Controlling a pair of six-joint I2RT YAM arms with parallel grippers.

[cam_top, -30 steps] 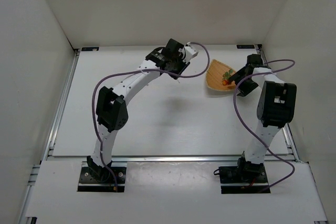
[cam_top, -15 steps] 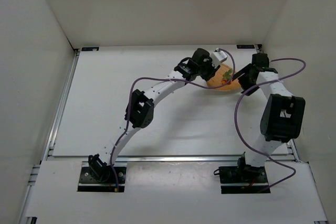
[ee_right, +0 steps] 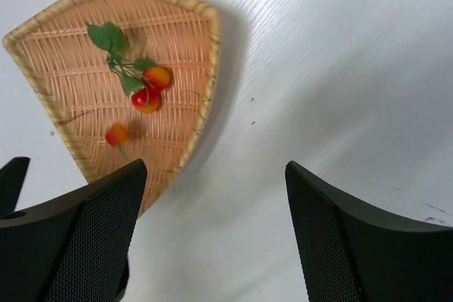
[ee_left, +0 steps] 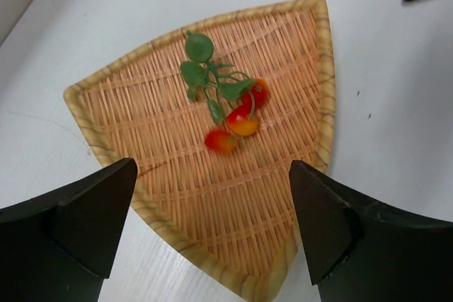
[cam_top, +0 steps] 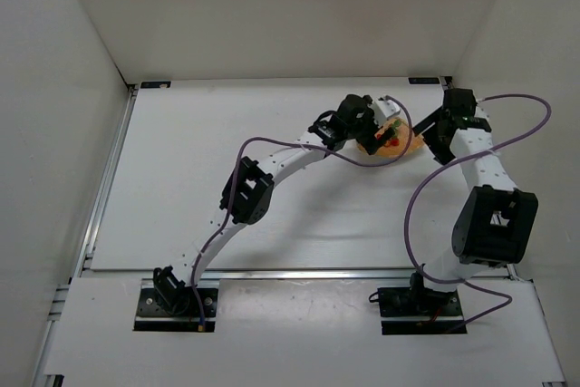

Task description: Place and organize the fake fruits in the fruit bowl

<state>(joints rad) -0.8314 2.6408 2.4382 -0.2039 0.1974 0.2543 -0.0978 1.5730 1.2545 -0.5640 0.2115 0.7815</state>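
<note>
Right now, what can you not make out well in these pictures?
- Top view: the fruit bowl is partly covered by the left end effector; the fruits are too small to count.
- Right wrist view: the bowl's near corner is hidden behind the right end effector.

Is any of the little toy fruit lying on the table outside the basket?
No, the leafy cherry sprig and the loose berry are both inside the woven fruit bowl.
</note>
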